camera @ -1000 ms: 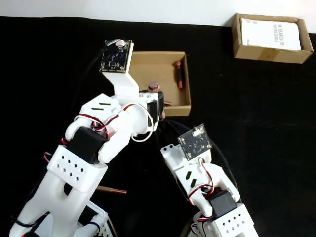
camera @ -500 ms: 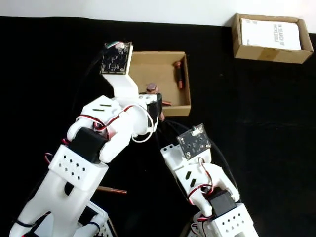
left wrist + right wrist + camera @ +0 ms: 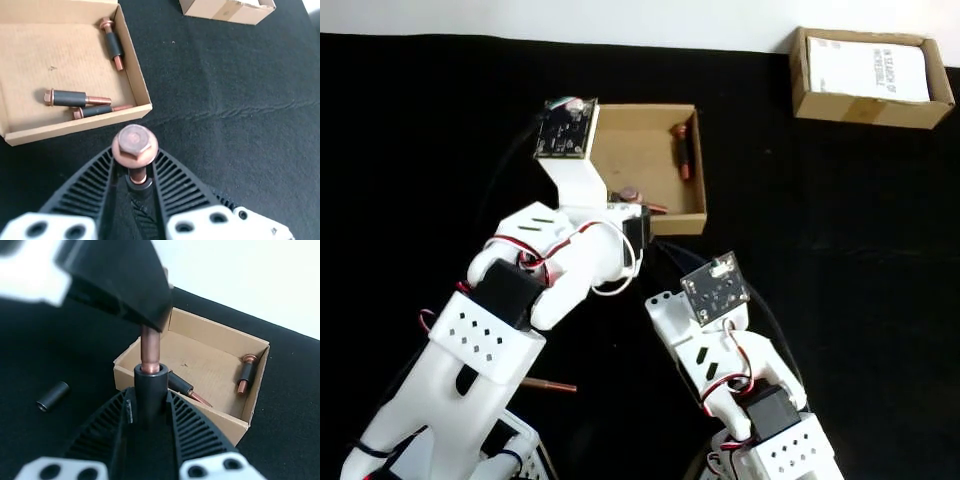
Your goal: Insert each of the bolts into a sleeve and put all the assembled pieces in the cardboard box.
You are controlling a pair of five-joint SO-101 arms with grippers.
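Sliding the bolt [image 3: 135, 144] into the sleeve [image 3: 149, 377] is the step in hand — one more pair to be joined before it goes into the cardboard box [image 3: 65, 55]. The left gripper [image 3: 135, 159] is clamped narrow on the bolt's shank just under the hex head, with the head up and the shank pointing down. Directly beneath it, the right gripper [image 3: 150, 405] is closed round the black sleeve and holds it upright, mouth facing the bolt. The copper shank enters that mouth. I cannot tell how deep it sits, since the sleeve's wall hides the tip, though a good length of shank shows bare between the two sets of jaws.

As I judge it, the next move calls for the left arm to press straight down along the sleeve's axis until the head seats, keeping the two in line. One gripper must then let go so the other can carry the piece over.

The cardboard box lies just beyond the joined jaws, with three assembled pieces [image 3: 75, 98] on its floor. Off to one side of the right gripper a loose sleeve [image 3: 52, 396] lies on the black table [image 3: 820, 250], and near the left arm's base lies a loose bolt [image 3: 548, 385] — probably the next pair.
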